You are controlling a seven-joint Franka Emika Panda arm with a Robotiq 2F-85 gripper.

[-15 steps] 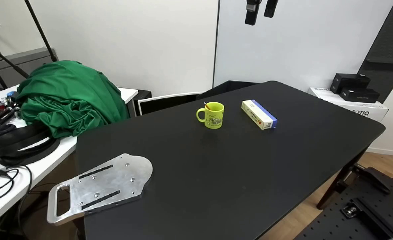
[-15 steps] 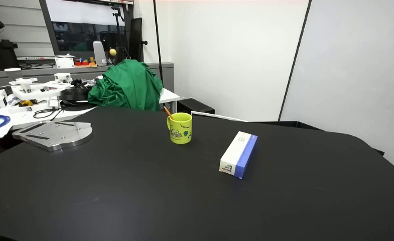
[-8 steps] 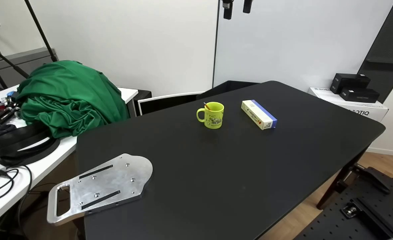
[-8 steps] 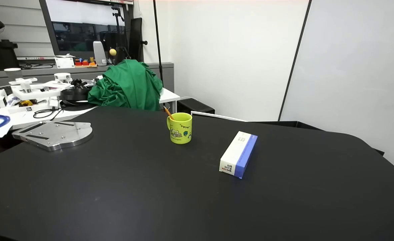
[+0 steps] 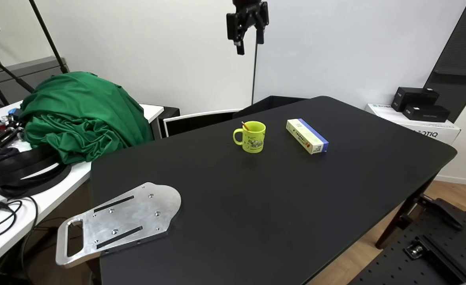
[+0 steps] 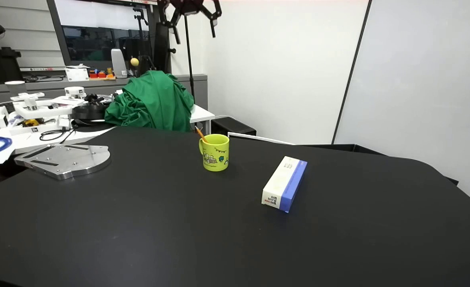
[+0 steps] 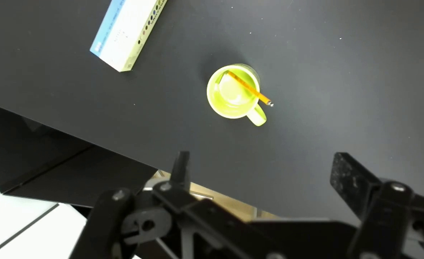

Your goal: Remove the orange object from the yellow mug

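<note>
Half a second on, the gripper (image 6: 196,38) has dropped into frame at the top of an exterior view. Pencil-like orange stick (image 7: 250,88): thin, silvery-tipped, leaning inside the yellow-green mug (image 6: 216,157), upper end past the rim by the handle. Mug upright on the black table (image 6: 159,223). I see the gripper high, well apart from the mug, jaws downward and spread wide.

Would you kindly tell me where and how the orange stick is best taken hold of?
I would take the stick by its upper end: it leans in the mug, and only that end juts past the rim, near the handle. The open pincer should probably come down from above and close across the thin shaft, since the mug's wall surrounds the lower part.
</note>
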